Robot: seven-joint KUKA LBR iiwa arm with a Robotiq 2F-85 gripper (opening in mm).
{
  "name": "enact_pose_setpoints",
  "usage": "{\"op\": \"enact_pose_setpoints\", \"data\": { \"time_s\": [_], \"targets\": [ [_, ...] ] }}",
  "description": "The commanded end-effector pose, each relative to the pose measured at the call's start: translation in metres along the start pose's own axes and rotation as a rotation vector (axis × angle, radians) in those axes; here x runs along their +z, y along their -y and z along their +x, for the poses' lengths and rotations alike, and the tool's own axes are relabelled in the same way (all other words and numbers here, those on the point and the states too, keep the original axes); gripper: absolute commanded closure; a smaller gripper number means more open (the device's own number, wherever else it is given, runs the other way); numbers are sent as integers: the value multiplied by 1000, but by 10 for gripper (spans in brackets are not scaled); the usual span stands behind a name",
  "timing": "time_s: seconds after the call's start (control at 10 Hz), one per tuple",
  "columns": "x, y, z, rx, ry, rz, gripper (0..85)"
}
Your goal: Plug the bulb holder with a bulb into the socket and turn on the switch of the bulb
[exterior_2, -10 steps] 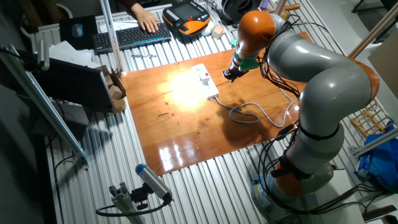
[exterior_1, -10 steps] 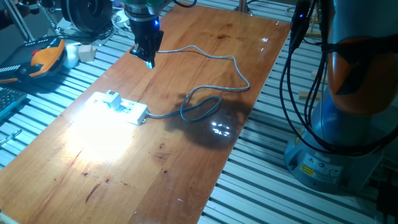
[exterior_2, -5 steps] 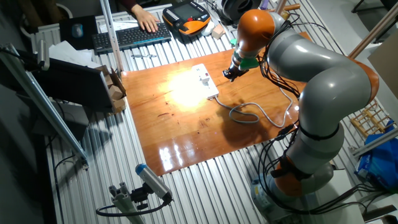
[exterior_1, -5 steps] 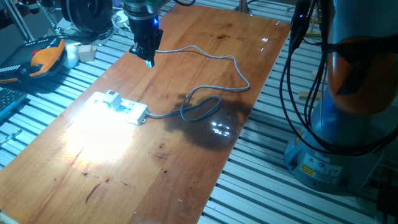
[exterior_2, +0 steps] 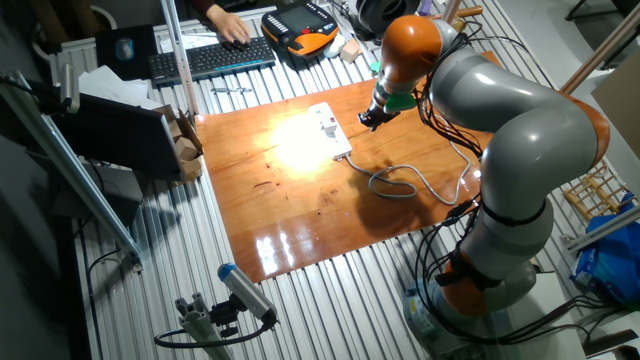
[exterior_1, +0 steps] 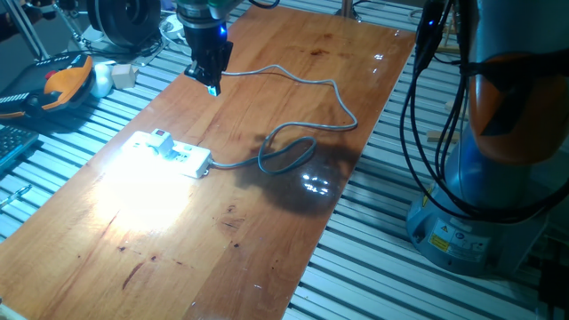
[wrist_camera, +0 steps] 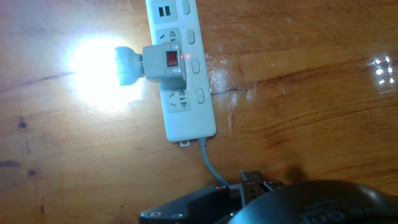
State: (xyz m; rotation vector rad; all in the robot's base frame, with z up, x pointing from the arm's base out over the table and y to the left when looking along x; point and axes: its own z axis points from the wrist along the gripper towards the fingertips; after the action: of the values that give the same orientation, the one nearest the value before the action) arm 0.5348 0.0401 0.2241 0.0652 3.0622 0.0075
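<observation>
Now the bulb holder (wrist_camera: 164,65) sits plugged into the socket (wrist_camera: 186,74), bulb lit. Gripper (exterior_1: 212,78) has stayed still, holding nothing; jaws fully shut. Task appears complete.

A robot lab: slatted metal bench (exterior_1: 373,258), keyboard (exterior_2: 210,58), teach pendant (exterior_2: 300,25).
</observation>
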Motion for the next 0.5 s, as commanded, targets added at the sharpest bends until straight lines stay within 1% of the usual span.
{"op": "enact_pose_setpoints", "data": {
  "time_s": [0.0,0.3,0.4],
  "targets": [
    [0,0,0,0,0,0,850],
    [-1,-1,0,-2,3,4,850],
    [-2,-1,-1,-2,0,3,850]
  ]
}}
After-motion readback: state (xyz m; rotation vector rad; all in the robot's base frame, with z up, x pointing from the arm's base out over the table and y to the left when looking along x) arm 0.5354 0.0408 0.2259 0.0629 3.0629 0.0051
